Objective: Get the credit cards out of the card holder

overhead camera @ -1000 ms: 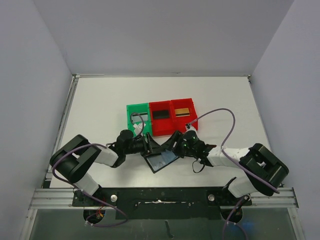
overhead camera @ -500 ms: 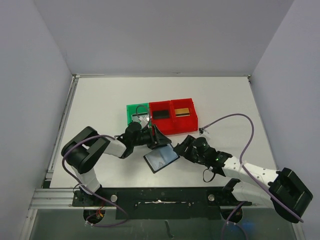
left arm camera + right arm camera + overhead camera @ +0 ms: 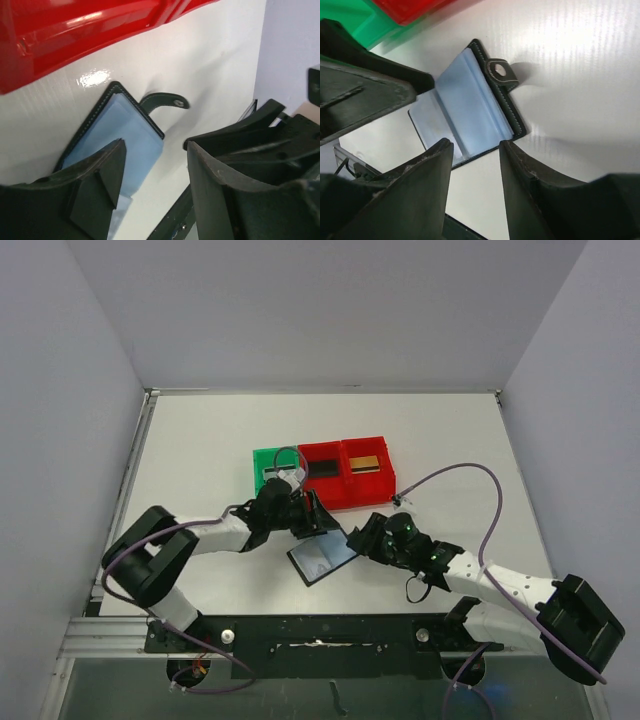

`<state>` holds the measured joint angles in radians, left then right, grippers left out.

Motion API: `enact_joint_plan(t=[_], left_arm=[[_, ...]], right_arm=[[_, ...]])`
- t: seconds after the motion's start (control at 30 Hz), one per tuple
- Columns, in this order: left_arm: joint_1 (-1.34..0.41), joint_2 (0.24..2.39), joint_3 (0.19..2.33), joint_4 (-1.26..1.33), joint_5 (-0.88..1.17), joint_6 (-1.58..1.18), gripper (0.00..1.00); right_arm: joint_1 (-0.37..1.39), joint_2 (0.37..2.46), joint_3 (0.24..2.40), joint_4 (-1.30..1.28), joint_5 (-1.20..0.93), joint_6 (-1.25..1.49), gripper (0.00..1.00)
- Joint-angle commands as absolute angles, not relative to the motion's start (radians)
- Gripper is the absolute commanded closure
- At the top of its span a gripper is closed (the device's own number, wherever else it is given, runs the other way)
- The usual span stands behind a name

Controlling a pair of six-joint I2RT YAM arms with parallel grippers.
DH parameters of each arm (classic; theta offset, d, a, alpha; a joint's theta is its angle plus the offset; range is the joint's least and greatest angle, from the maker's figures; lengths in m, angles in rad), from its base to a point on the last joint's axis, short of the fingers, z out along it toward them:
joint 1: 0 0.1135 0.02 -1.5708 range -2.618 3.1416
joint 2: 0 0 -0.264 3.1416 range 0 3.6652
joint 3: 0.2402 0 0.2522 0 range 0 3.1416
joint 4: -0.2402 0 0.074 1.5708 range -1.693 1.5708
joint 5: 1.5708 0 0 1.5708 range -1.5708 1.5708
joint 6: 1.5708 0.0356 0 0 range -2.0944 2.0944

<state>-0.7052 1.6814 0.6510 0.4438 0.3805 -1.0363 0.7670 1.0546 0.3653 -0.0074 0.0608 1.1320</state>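
Three plastic bins stand in one row, side by side and touching, near the middle of the white surface (image 3: pixel 200 430). The green bin (image 3: pixel 275 451) is at the left, then comes a red bin (image 3: pixel 320 447), then a second red bin (image 3: pixel 368 490). Plain grey walls (image 3: pixel 60 390) close three sides. A metal rail (image 3: pixel 100 640) runs along the near edge.

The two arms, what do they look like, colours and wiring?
Both the left arm and right arm have white links and black joints, each trailing a purple cable. The left end effector and right end effector have matte black wedge-shaped fingers.
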Motion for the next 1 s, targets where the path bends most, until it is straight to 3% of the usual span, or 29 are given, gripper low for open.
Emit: enact_joint_plan(t=[0.0,0.2,0.47,0.7,0.97], left_arm=[[-0.707,1.463,0.721,0.217,0.201,-0.921,0.48],[-0.662,1.230,0.663,-0.027,0.012,-0.923,0.45],[-0.622,0.970,0.453,-0.087,0.043,-1.017,0.43],[-0.620,0.922,0.385,-0.079,0.100,-1.042,0.42],[-0.620,0.922,0.366,-0.039,0.117,-1.060,0.41]], right_arm=[[0.768,1.084,0.437,0.088,0.010,1.058,0.57],[0.785,1.154,0.508,0.110,-0.048,0.991,0.58],[0.809,1.315,0.635,0.048,-0.091,0.924,0.59],[0.779,1.395,0.825,-0.239,0.075,0.813,0.54],[0.754,1.485,0.840,-0.232,0.019,0.772,0.52]])
